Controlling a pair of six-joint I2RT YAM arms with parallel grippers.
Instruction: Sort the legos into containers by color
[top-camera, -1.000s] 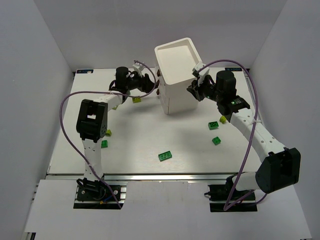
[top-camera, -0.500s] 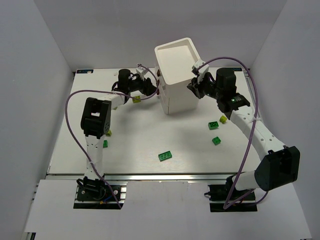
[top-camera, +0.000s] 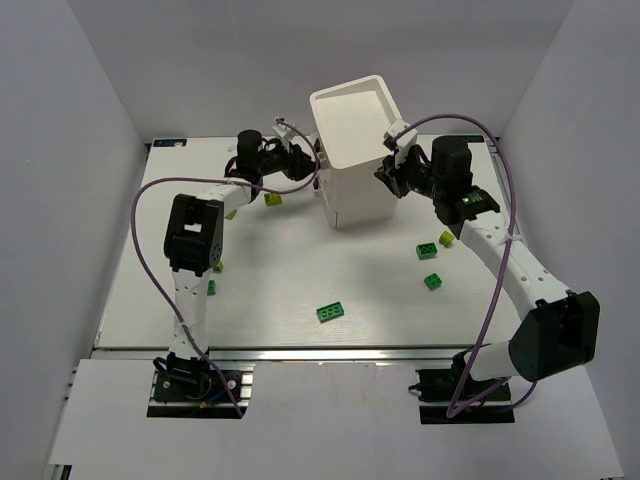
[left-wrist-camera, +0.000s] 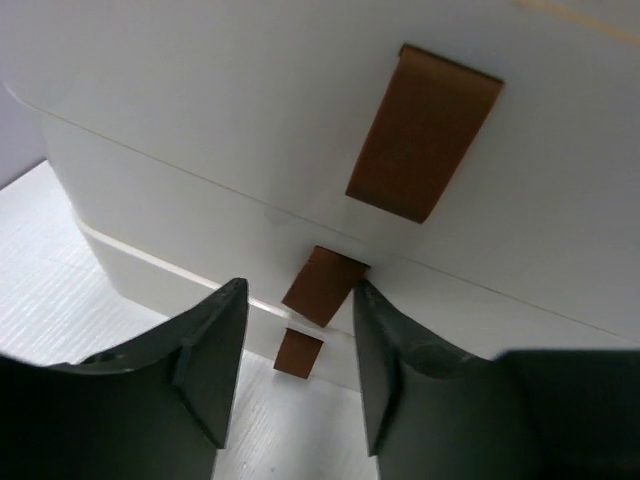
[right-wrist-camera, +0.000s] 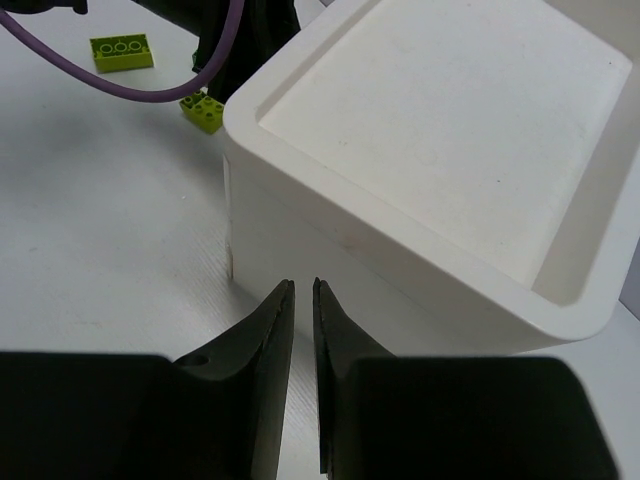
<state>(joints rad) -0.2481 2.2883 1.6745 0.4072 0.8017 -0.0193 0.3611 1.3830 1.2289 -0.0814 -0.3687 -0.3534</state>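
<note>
Facing the knobs: left end effector (top-camera: 305, 160) is at the cabinet's (top-camera: 358, 200) left face, level with the drawers (left-wrist-camera: 200, 200).
Left state: about half open, closing, nothing held.
Left wrist view: the middle knob (left-wrist-camera: 325, 285) shows between the two fingertips; I cannot tell whether either touches it. One brown knob sits above it and one below.
Right end effector (top-camera: 392, 172): held off the cabinet's right side, not touching it.
Right state: closed to a thin slit, nothing between the fingers (right-wrist-camera: 268, 340).
Right wrist view: fingertips point at the base of the cabinet wall, just beside a corner.
Cabinet: white, upright, at the far middle of the counter (top-camera: 290, 260), with a recessed top.
Legos, right of the cabinet: a dark green one (top-camera: 427, 250) and a yellow-green one (top-camera: 446, 238) close together, and another dark green one (top-camera: 433, 282) a little nearer the arm bases.
Legos, near side of the cabinet: one dark green brick (top-camera: 331, 313), well apart from it.
Legos, left of the cabinet: a yellow-green one (top-camera: 273, 199) near the drawers and another (top-camera: 231, 213) further left; a third (top-camera: 217, 266) and a green one (top-camera: 209, 288) lie beside the left arm.
Drawers' contents: not visible.
</note>
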